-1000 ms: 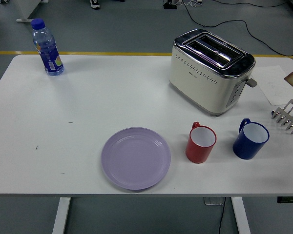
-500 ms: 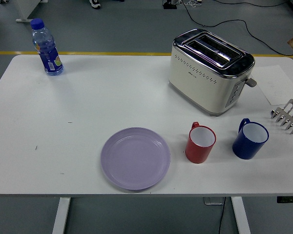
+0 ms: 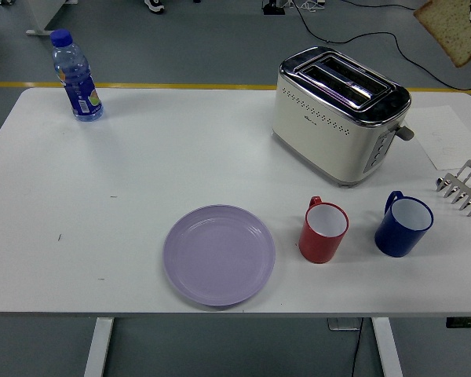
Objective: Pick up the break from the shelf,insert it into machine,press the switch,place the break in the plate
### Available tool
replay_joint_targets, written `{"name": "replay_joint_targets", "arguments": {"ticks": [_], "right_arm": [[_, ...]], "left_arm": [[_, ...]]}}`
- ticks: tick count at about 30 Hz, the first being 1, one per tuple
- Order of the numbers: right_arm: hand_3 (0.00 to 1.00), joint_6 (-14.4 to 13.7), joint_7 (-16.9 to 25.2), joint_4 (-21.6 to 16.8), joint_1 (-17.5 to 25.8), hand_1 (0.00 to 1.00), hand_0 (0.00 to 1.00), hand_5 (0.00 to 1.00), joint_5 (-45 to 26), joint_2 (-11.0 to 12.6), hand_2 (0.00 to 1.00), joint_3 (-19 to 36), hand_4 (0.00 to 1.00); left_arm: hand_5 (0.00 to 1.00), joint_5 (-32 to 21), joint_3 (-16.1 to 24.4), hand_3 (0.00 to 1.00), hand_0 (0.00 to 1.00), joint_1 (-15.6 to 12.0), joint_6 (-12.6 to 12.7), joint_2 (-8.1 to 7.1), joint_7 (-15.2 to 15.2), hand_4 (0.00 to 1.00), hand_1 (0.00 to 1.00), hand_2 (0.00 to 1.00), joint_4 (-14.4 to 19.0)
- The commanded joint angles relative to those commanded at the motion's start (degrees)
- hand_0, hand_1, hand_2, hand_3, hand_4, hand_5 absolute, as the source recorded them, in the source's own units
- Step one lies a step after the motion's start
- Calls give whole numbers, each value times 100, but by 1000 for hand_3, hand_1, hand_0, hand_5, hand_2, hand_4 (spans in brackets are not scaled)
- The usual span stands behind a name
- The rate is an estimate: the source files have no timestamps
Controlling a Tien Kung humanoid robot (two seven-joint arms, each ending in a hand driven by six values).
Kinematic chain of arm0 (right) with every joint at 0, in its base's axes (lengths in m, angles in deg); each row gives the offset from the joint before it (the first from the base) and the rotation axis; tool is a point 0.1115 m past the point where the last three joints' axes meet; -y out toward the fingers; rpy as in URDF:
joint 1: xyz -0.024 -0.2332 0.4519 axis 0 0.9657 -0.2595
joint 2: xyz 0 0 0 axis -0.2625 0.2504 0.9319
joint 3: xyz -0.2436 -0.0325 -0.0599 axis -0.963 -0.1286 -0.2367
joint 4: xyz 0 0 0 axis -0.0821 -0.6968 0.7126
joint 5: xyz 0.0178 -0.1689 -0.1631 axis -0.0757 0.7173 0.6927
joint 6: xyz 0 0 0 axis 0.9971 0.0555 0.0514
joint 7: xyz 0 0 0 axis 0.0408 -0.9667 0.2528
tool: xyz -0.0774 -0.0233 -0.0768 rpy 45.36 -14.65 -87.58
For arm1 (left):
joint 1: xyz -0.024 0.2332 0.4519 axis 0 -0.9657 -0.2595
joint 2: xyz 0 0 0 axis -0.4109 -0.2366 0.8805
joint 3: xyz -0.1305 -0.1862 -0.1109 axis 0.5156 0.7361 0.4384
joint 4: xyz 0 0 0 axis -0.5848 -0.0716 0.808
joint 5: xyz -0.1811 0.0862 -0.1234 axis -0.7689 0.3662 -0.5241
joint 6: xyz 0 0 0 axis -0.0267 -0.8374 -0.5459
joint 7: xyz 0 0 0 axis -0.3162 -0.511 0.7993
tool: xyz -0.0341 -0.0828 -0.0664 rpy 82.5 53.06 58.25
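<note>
A slice of bread (image 3: 454, 28) hangs in the air at the top right corner, tilted, well above the table; a bit of my right gripper, which holds it, shows at the picture's edge. The cream and chrome toaster (image 3: 337, 114) stands at the back right of the table, its two slots empty. A lilac plate (image 3: 218, 254) lies empty near the front edge. The metal toast rack (image 3: 465, 187) sits at the right edge with nothing in it. My left hand doesn't show in the head view.
A red mug (image 3: 323, 230) and a blue mug (image 3: 403, 225) stand between the plate and the rack. A blue water bottle (image 3: 76, 76) is at the back left. A sheet of paper (image 3: 443, 137) lies right of the toaster.
The bread slice has risen from beside the rack at the right edge up to the top right corner and shifted slightly left. Nothing on the table has moved.
</note>
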Motion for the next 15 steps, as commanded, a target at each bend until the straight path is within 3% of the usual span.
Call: {"name": "replay_joint_targets", "arguments": {"ticks": [7,15], "right_arm": [[410,46,-56,248,-374,191,187,2,-68,-302,309,-199,342],[409,30,-8,851,-839,191,186,2,-223,-720,307,-686,337]], "left_arm": [[920,-4,-23,575,692,27,16,-19,-5,334,718,727,0],[921,-13,-52,574,692,42,32,-37,-13,334,717,727,0]]}}
